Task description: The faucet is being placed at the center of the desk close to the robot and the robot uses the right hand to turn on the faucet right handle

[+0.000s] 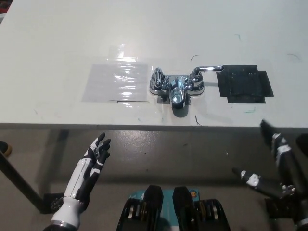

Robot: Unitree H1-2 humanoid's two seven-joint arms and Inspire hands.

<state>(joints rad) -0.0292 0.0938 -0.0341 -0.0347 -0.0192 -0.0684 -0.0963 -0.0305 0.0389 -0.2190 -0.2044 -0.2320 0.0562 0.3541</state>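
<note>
The chrome faucet (175, 86) stood at the middle of the white desk (144, 29), close to its near edge, with its spout (177, 97) pointing toward the robot. The right handle (208, 69) was a slim lever that lay level and reached out to the right. Its tip ended just beside the upper left corner of a black patch (245, 84) lying flat on the desk. The left handle (157, 77) sat as a short knob on the other side of the faucet body. A clear plastic sheet (115, 81) lay flat to the left of the faucet, catching the glare of the lights.

The black right hand (287, 185) hung at the lower right, below the desk's near edge and over the floor, well apart from the faucet. Its fingers (276, 144) were spread and held nothing. One pointed up toward the desk edge and another stretched out to the left.

The white left hand (94, 156) rested at the lower left, also below the desk edge. Its fingers were apart and empty, tips pointing up toward the desk. Neither hand touched the desk or the faucet.

A few small dark and green pen marks dotted the desk around the faucet and the patch.
</note>
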